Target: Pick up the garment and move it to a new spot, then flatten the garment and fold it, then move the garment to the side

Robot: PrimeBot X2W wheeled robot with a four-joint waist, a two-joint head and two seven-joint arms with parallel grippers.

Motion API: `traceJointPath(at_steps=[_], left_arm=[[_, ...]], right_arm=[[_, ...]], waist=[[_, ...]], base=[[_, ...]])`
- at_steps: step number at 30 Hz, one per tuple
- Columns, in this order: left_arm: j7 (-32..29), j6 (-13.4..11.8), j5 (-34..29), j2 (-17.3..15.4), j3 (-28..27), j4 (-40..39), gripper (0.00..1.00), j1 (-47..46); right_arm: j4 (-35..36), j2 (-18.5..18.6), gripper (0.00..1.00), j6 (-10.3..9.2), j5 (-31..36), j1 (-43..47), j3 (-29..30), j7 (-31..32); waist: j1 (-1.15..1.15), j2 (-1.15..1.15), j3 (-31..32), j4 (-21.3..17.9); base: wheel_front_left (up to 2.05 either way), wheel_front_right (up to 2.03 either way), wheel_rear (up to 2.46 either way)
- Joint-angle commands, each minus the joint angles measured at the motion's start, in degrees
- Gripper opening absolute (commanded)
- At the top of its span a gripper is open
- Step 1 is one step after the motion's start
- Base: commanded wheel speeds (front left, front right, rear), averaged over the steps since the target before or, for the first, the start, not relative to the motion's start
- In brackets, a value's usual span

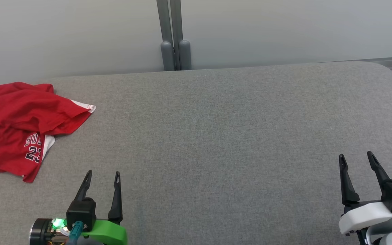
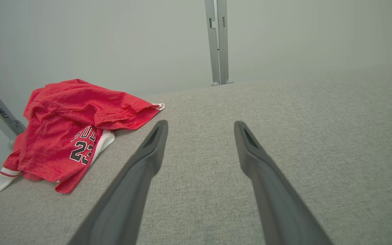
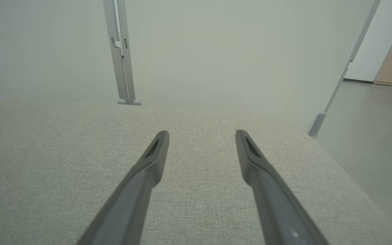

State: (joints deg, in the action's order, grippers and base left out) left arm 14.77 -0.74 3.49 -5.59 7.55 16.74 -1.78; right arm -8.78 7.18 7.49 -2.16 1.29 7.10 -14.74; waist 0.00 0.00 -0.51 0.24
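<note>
Outset: shirt [image 1: 19, 115] crumpled at left, not yet picked up.
Jaws apart on left gripper [image 1: 103, 173] and right gripper [image 1: 356, 155], both empty (all steps remain).

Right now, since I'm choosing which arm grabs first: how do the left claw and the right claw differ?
The left claw sits on a green mount; the right claw on a white one. The left claw is close to the red garment; the right claw is far across the grey surface. Both are open and empty.
</note>
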Motion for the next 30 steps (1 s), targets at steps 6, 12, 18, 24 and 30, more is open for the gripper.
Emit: traceJointPath(at_steps=[6, 12, 18, 24, 30], left_arm=[[0.4, 1.0, -0.2, 0.6, -0.7, 0.8, 1.00, 0.3], [0.4, 1.8, -0.1, 1.1, -1.3, 1.1, 1.00, 0.4], [0.4, 2.5, -0.2, 1.6, -1.7, 1.5, 1.00, -0.1], [0.4, 2.9, -0.2, 2.0, -1.4, 1.8, 1.00, -1.0], [0.4, 2.2, 0.0, 2.0, -3.2, 2.1, 1.00, 1.6]], right_arm=[[0.3, -0.2, 1.00, 0.00, 1.0, 0.9, 0.2, -0.5], [0.3, -0.3, 1.00, 0.00, 0.6, 1.1, 0.3, -0.5], [0.4, -0.4, 1.00, 0.00, 0.4, 1.0, 0.5, -0.5], [1.0, -0.7, 1.00, 0.00, 0.3, 1.8, 0.2, -0.5], [0.6, -1.7, 1.00, 0.00, 0.0, 0.0, -2.5, -0.5]], waist=[[0.00, 0.00, 0.1, 0.2], [0.00, 0.00, 0.2, 0.5], [0.00, 0.00, 0.1, 1.2], [0.00, 0.00, 0.5, 6.3], [0.00, 0.00, 1.1, 16.0]], base=[[0.00, 0.00, 0.00], [0.00, 0.00, 0.00], [0.00, 0.00, 0.00], [0.00, 0.00, 0.00], [0.00, 0.00, 0.00]])
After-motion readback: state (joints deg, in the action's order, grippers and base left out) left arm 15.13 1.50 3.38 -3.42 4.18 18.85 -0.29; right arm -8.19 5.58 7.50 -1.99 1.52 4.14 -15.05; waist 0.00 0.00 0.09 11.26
